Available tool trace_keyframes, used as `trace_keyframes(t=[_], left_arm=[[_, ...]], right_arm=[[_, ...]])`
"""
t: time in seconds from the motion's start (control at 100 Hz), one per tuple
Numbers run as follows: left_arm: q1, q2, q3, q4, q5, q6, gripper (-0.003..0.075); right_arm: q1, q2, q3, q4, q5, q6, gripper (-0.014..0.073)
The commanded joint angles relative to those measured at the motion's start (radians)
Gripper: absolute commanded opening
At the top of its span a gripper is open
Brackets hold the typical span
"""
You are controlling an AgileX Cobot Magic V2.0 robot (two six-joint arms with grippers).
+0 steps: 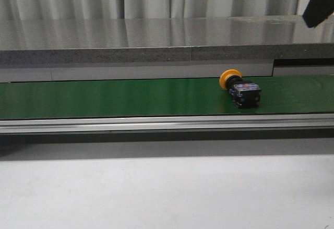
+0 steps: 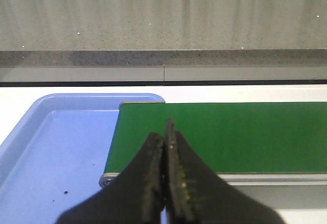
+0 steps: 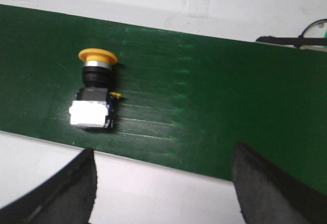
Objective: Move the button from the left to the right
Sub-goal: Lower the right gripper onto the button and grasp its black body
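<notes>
The button (image 1: 239,88), with a yellow mushroom head and a black blocky body, lies on its side on the green belt (image 1: 130,97), right of the middle. It also shows in the right wrist view (image 3: 94,94), ahead and to one side of my right gripper (image 3: 162,155). That gripper is open and empty above the belt's near edge. Only a dark part of the right arm (image 1: 319,4) shows at the front view's top right. My left gripper (image 2: 165,137) is shut and empty over the belt's left end (image 2: 214,134).
A blue tray (image 2: 56,147) sits at the belt's left end. A grey stone-like ledge (image 1: 156,41) runs behind the belt. A metal rail (image 1: 156,123) borders the belt's near side, with a white surface (image 1: 156,192) in front.
</notes>
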Motion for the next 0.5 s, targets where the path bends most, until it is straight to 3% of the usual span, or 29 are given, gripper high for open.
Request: trace_keyframes(t=[0.0, 0.49], left_arm=[[-0.008, 0.005, -0.027, -0.007, -0.083, -0.004, -0.0021], [-0.008, 0.005, -0.027, -0.007, -0.082, -0.004, -0.0021]], right_arm=[[0.015, 0.04, -0.068, 0.007, -0.046, -0.037, 0.0551], [0.038, 0.297, -0.148, 0.007, -0.053, -0.051, 0.0551]])
